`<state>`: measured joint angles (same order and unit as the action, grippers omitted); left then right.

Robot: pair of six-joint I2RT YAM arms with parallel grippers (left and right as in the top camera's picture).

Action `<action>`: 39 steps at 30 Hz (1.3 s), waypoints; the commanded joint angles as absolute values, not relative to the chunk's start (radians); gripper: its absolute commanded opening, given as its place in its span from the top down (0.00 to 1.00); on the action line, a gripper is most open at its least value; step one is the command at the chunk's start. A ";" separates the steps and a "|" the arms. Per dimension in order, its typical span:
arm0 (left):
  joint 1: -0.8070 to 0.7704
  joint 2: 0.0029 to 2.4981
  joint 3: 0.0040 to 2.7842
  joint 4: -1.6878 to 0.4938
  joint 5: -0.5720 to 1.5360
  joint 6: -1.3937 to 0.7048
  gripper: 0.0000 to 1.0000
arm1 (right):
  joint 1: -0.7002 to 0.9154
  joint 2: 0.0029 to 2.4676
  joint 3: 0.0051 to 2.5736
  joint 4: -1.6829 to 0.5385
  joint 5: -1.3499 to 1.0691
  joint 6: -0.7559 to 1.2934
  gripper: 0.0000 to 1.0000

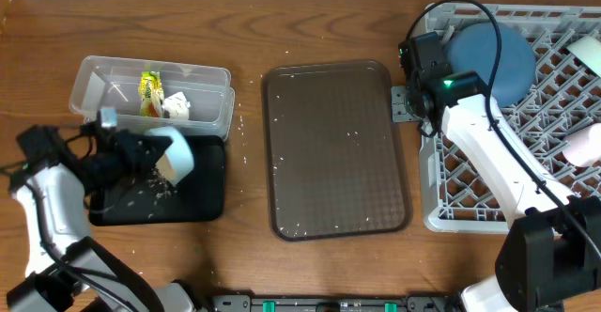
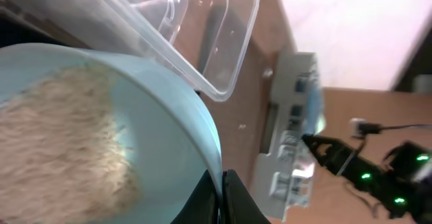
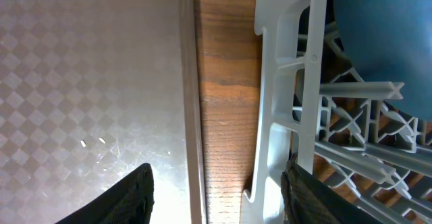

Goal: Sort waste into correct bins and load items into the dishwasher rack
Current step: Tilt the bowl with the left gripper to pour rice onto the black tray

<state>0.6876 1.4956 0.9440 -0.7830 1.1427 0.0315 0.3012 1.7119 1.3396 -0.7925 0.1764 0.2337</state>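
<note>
left arm [image 1: 47,204]: comes in from about 8 o'clock in the overhead shot, elbow bent, wrist aimed toward 3
left gripper [image 1: 155,157]: clamped on the rim of a tipped mint-green bowl [image 2: 169,136]
right arm [image 1: 488,152]: stretched from 5 o'clock up toward 11
right gripper [image 3: 219,204]: fingers spread wide, holding nothing

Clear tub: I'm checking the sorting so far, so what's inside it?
A yellow-green wrapper and a crumpled white paper scrap lie in the clear tub. The left arm covers its near-left corner.
</note>
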 commanded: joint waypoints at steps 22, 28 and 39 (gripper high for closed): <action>0.771 1.489 0.874 -0.741 1.573 0.094 0.94 | 0.293 1.720 1.338 -0.798 0.184 0.231 0.41; 0.771 1.489 0.874 -0.711 1.364 0.091 0.94 | 0.293 1.720 1.338 -0.798 0.184 0.231 0.40; 0.770 1.490 0.875 -0.708 1.548 0.138 0.94 | 0.293 1.720 1.338 -0.804 0.184 0.231 0.40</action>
<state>0.7658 1.4956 0.8742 -0.7132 1.4448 0.0746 0.3012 1.7119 1.3396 -0.7982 0.1764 0.2337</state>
